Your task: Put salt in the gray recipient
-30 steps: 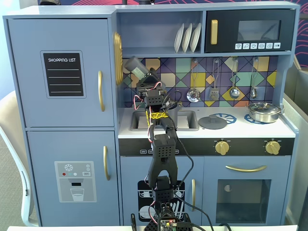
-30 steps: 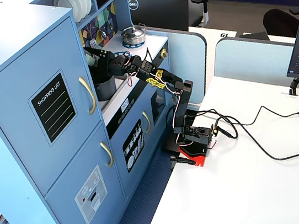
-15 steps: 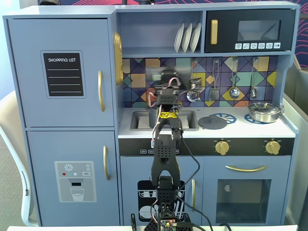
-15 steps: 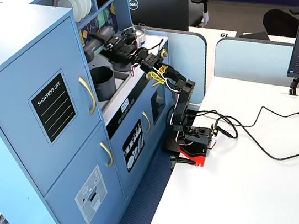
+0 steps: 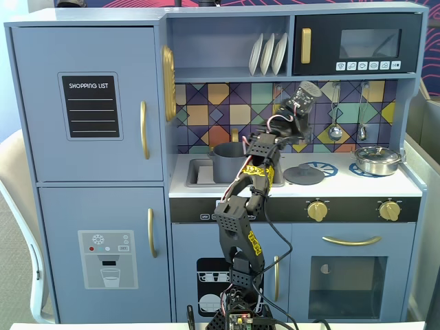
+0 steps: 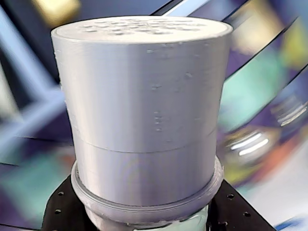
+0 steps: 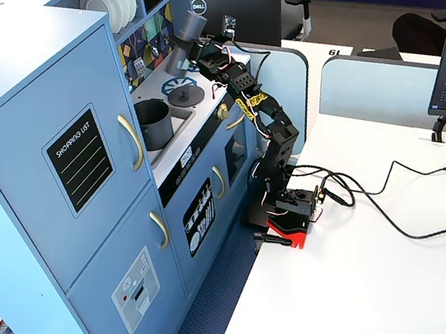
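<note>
Above the stove end of the counter: my gripper (image 5: pixel 294 110) hangs clamped around the tall light gray cylindrical salt shaker with the wider cap (image 5: pixel 303 95); the shaker is lifted clear of every surface.
Grip: in the wrist view the black jaws sit under the flared collar of the salt shaker (image 6: pixel 144 120), squeezed onto its narrower body, so I judge the hold firm.
Tilt: cap end points up and to the right in a fixed view, so the holes face away from the counter; I judge nothing is pouring now.
Matte dark gray cylindrical pot with side handles: stands upright in the sink recess (image 5: pixel 227 159), well to the left of the shaker in that view, mouth open; also seen in the other fixed view (image 7: pixel 155 123).
Flat gray round lid: lies on the counter (image 5: pixel 303 174), roughly below my gripper, which may be why I hold the shaker high.
Shiny silver pan: sits at the far right of the counter (image 5: pixel 377 159), apart from my arm.
Hard to make out: the label is almost wholly cut off at the bottom edge of the wrist view; my fingertips are hidden behind the shaker; the background there is smeared. Inside of the pot: not visible.
</note>
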You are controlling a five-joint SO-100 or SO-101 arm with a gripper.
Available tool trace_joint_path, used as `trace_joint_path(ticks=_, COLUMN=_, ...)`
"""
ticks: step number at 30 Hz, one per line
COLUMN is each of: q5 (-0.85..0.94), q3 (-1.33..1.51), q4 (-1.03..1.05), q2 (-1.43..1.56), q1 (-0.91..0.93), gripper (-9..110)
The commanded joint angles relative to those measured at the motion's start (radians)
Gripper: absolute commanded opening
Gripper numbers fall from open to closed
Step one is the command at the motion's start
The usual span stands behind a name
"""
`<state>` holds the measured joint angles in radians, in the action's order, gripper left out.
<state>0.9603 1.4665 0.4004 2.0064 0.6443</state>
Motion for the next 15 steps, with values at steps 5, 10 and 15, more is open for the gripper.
trace_joint_path(ticks=5, q5=0.396, q3=0.026, q4=-0.075, q2=0.002, q1=0.195, gripper=0)
trace_joint_path(ticks=10, q5=0.523, q3=0.023, q4=-0.144, q2=-0.077, q1=0.244, gripper=0)
trace_joint_path(ticks=15, q5=0.586, q3=0.008, q4=-0.209, q2=-0.175, q1=0.258, gripper=0)
